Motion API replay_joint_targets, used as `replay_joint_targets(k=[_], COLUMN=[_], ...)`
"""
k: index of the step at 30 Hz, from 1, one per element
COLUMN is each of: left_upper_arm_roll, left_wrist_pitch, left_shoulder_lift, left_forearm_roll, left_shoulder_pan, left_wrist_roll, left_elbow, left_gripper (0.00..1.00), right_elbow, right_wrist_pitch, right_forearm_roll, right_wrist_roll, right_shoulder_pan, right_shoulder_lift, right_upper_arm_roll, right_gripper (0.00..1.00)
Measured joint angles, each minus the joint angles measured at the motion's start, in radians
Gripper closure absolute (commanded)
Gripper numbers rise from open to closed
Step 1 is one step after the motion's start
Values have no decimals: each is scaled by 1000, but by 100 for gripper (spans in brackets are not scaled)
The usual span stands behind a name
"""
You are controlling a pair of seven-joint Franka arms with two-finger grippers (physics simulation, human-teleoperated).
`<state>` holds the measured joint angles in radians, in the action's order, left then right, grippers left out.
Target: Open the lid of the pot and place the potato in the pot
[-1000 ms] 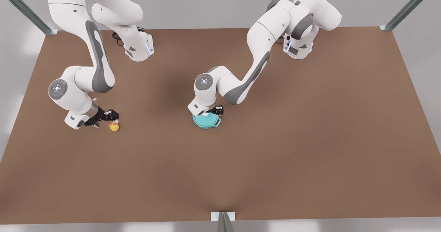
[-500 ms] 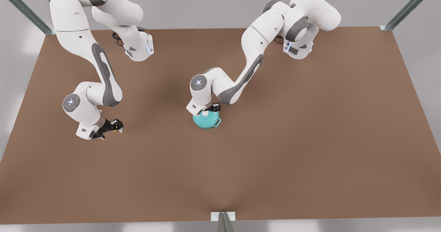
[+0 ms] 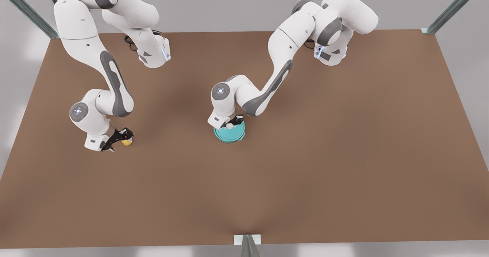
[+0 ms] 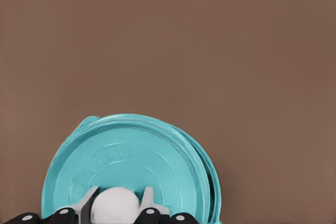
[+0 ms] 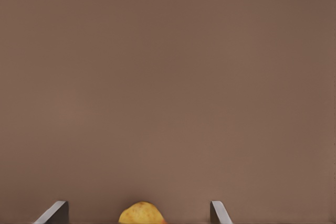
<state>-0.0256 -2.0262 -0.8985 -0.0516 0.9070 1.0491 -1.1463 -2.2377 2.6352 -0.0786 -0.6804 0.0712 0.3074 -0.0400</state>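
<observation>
**Two grippers, one potato, one lidded pot**

As the front view is read from its left, one potato (image 3: 126, 142) is found first, on the brown table (image 3: 344, 154) just at the tip of the right gripper (image 3: 123, 138). In the right wrist view the right gripper (image 5: 139, 214) is seen spread wide, one finger (image 5: 54, 212) on each side of the potato (image 5: 140, 213) and both apart from it; nothing is gripped.

Toward the middle of the front view, one teal pot (image 3: 229, 136) is seen standing on the table, well apart from the potato. One pot lid (image 3: 232, 131) is seen over the pot. The left gripper (image 3: 231, 124) is placed over its centre. In the left wrist view the left gripper (image 4: 116, 205) is closed narrowly on the white knob (image 4: 116, 206) of the pot lid (image 4: 131, 161), a finger (image 4: 147, 199) pressed to each side. A sliver of the pot (image 4: 209, 182) is visible past the lid's edge.

Two arms are counted in all, and both are engaged.
</observation>
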Motion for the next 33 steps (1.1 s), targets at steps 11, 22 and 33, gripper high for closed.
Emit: replay_joint_targets(k=[11, 22, 33], left_upper_arm_roll=[10, 2, -4], left_wrist_pitch=[-35, 110, 231], left_shoulder_lift=[-60, 501, 724], left_forearm_roll=[36, 94, 117], left_shoulder_pan=[-418, -704, -763], left_wrist_roll=[-154, -408, -713], left_elbow=[10, -311, -477], left_gripper=[0, 0, 0], right_elbow=[-99, -101, -92], right_wrist_pitch=[17, 53, 122], right_forearm_roll=[-6, -10, -9], right_wrist_roll=[-62, -93, -113], right_shoulder_pan=[-1, 0, 21], right_shoulder_lift=[-46, 17, 93], right_upper_arm_roll=[-15, -17, -25], right_gripper=[0, 0, 0])
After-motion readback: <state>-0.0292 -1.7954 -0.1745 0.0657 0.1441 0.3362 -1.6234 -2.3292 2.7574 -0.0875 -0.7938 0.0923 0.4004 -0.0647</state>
